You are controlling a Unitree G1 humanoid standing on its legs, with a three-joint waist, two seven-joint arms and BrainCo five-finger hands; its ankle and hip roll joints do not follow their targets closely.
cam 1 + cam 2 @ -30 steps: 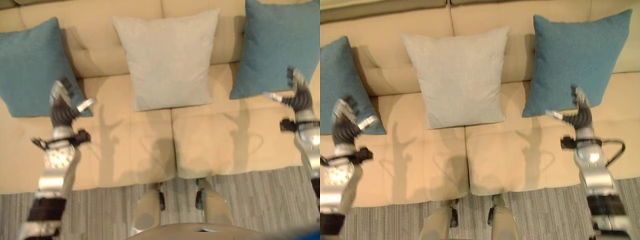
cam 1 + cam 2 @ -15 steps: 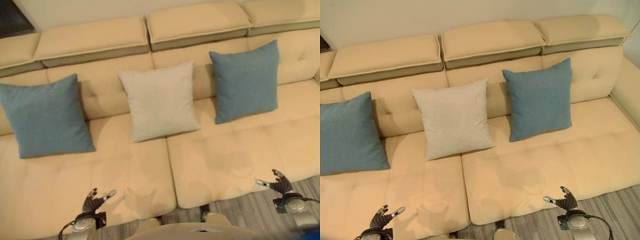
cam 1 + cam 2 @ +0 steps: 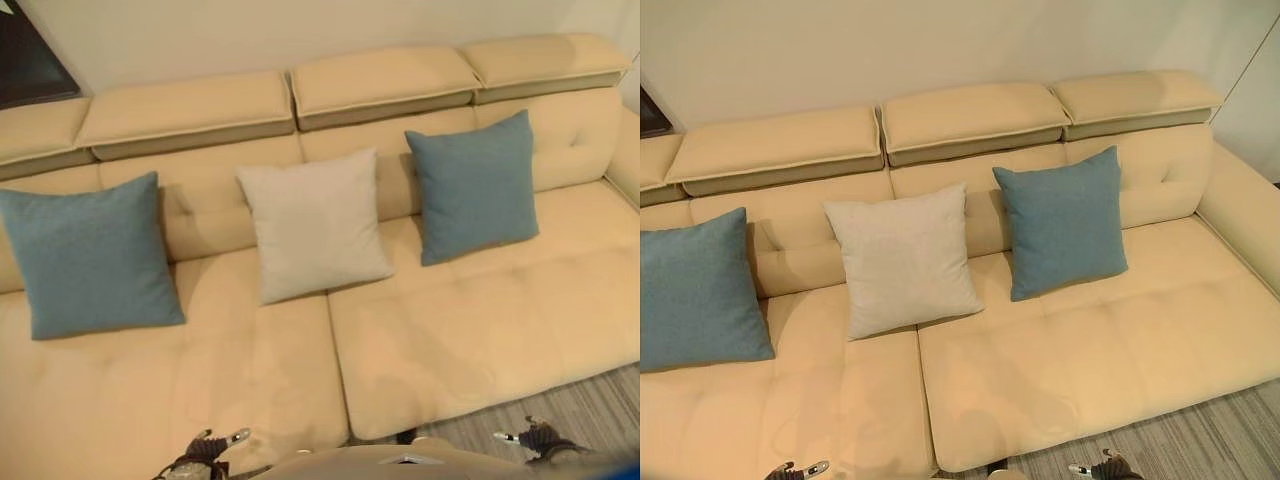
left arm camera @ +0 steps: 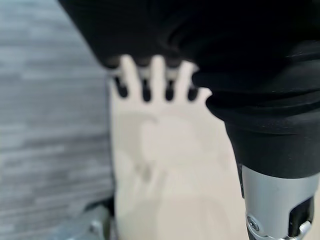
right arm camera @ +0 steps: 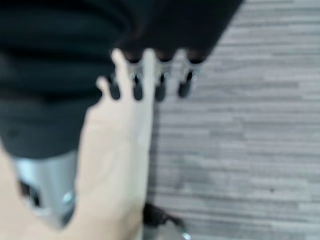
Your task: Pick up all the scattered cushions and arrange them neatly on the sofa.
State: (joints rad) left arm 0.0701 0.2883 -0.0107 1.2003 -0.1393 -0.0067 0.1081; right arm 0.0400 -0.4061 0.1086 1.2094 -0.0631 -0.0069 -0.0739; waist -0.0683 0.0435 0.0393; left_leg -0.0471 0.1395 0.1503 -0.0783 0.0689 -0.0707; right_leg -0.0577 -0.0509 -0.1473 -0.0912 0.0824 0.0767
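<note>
sofa: cream, w/ raised headrest blocks along the back, spans the head views side to side
left teal cushion: at 9 o'clock, propped vs backrest, upright
beige cushion: centre, 12 o'clock, leaning on backrest, btm edge on seat
right teal cushion: approx 1 o'clock, leaning on backrest, just beside beige one, small gap between
spacing: all 3 in a row on sofa, apart from each other
floor: grey striped carpet, at 5 o'clock in front of sofa
left hand: low at 7 o'clock over seat front edge, fingers straight & spread, holding nothing
right hand: low at 5 o'clock over the carpet, fingers extended, empty
</note>
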